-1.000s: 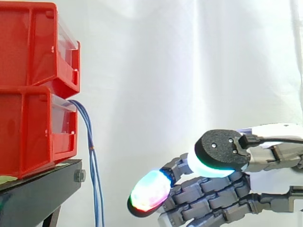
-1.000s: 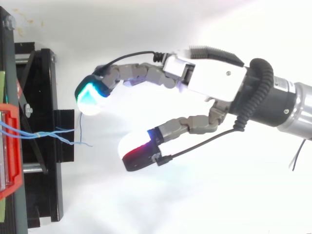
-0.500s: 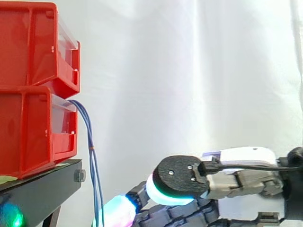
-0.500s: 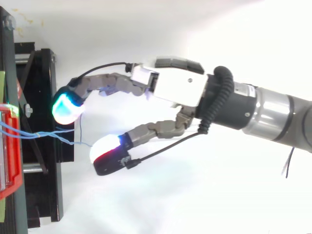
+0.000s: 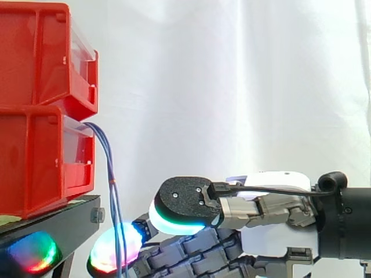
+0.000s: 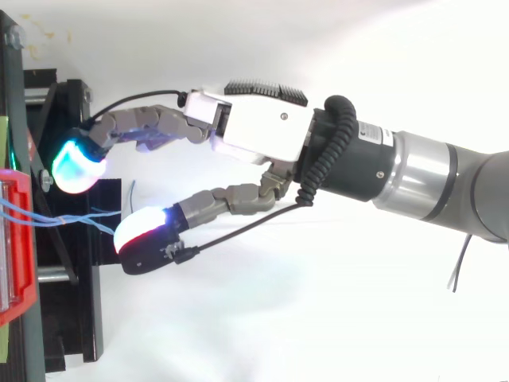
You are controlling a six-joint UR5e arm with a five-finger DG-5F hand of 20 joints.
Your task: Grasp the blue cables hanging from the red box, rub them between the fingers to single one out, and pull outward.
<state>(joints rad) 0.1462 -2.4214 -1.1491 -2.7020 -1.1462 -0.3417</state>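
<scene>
**Hand spread either side of the blue cables**

Two red bins stand stacked on the black stand, before the white curtain. The blue cables leave the front lip of the lower red bin, under the upper red bin. They arch over and drop towards 6 o'clock, past the stand's edge.

From above, the arm comes in from 3 o'clock and the hand reaches towards 9 o'clock, fingers bent and spread wide. The strands lie in the gap. The cyan-glowing pad sits at 12 o'clock of them, well apart. The white-and-red pad sits at 4 o'clock, by their loose ends.

In the side view the cables cross in front of a pink-green pad low down. Whether any pad touches a strand I cannot tell.
</scene>
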